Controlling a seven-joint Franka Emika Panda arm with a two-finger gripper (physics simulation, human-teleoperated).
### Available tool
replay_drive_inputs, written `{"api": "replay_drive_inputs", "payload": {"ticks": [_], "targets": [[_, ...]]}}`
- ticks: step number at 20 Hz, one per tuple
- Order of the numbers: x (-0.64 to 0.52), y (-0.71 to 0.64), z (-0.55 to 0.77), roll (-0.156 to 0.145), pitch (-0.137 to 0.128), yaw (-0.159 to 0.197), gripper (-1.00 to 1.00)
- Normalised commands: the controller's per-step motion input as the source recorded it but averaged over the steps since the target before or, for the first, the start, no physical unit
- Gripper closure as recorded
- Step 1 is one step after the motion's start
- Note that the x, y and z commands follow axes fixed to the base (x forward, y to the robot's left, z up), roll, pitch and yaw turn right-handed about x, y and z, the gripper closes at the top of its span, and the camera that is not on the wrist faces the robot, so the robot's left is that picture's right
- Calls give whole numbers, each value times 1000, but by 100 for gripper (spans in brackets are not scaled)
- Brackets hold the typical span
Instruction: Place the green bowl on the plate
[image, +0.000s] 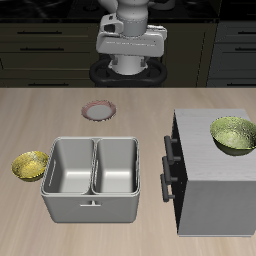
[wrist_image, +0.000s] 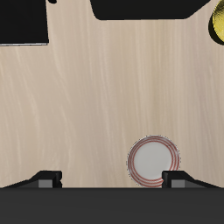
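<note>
The green bowl (image: 233, 135) stands upright on top of the grey cabinet (image: 205, 185), near its outer edge. It does not show in the wrist view. The plate (image: 98, 110), with a pinkish-brown rim and pale grey centre, lies flat on the table far back, near the robot's base. In the wrist view the plate (wrist_image: 153, 161) lies close to one fingertip (wrist_image: 179, 179). My gripper (image: 130, 50) hangs high above the table's back, far from the bowl. It (wrist_image: 114, 180) is open and empty, with the jaws wide apart.
A smaller, yellower bowl (image: 30, 165) sits on the table beside a grey metal two-compartment bin (image: 92, 178); this bowl also shows in the wrist view (wrist_image: 219, 22). The cabinet has dark drawer handles (image: 168, 165) facing the bin.
</note>
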Motion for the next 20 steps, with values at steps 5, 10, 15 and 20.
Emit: {"api": "replay_drive_inputs", "payload": {"ticks": [5, 10, 15, 20], "targets": [[177, 34, -3, 12, -1, -4, -100], [369, 99, 65, 16, -9, 8, -100], [425, 213, 112, 44, -33, 25, -100], [446, 248, 25, 38, -6, 34, -100]]}}
